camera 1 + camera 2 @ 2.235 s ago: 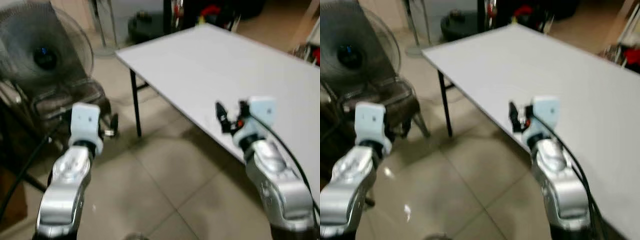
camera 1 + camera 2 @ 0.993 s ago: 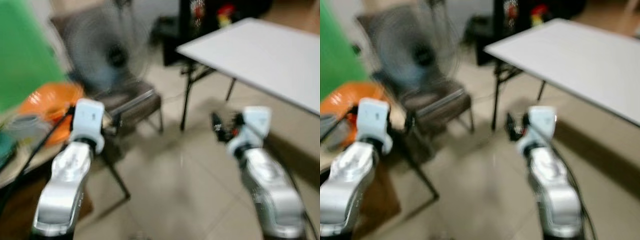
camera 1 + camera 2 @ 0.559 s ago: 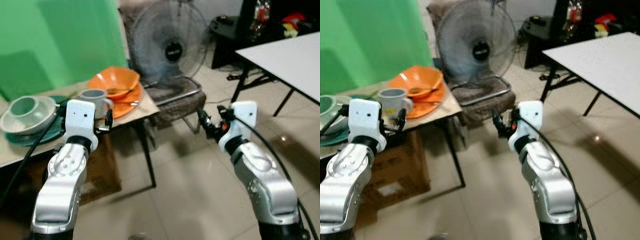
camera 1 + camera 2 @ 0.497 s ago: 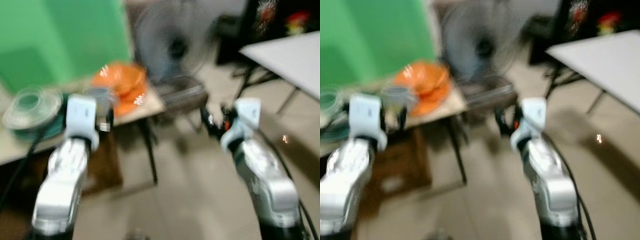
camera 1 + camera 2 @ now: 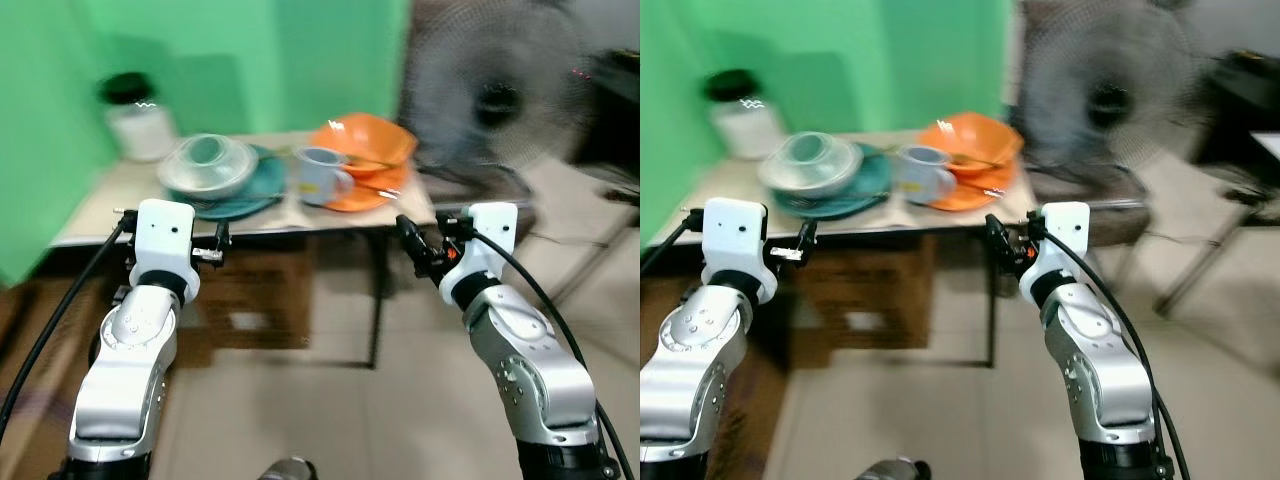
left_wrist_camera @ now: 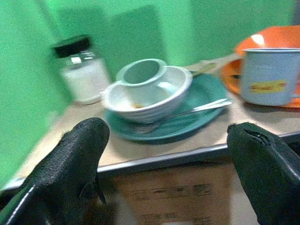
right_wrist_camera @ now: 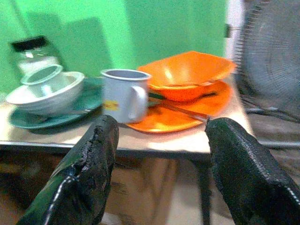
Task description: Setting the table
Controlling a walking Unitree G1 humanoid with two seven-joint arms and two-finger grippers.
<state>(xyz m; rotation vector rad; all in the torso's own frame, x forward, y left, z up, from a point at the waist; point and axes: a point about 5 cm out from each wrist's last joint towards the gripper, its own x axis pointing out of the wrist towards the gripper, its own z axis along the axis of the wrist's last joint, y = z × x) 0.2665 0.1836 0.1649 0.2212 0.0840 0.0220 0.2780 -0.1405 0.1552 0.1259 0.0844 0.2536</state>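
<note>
A low side table (image 5: 250, 222) stands ahead against a green wall. On it lie a teal plate (image 5: 252, 192) with a white bowl (image 5: 205, 165), and a pale cup (image 6: 140, 74) rests inside the bowl. A spoon (image 6: 199, 108) lies on the teal plate. Beside them stand a blue-grey mug (image 5: 320, 175) and an orange bowl (image 5: 365, 142) on an orange plate (image 5: 378, 192). My left gripper (image 6: 166, 140) is open, held short of the table's front edge. My right gripper (image 7: 164, 129) is open too, in front of the mug and orange plate.
A glass jar with a black lid (image 5: 135, 118) stands at the table's back left. A cardboard box (image 5: 255, 300) sits under the table. A standing fan (image 5: 495, 100) and a chair (image 5: 1090, 195) are close on the right. Tiled floor lies between me and the table.
The camera has swung left: the side table with the dishes is now centred and the white table has left the picture. Both arms have moved a little, the right one also down.
</note>
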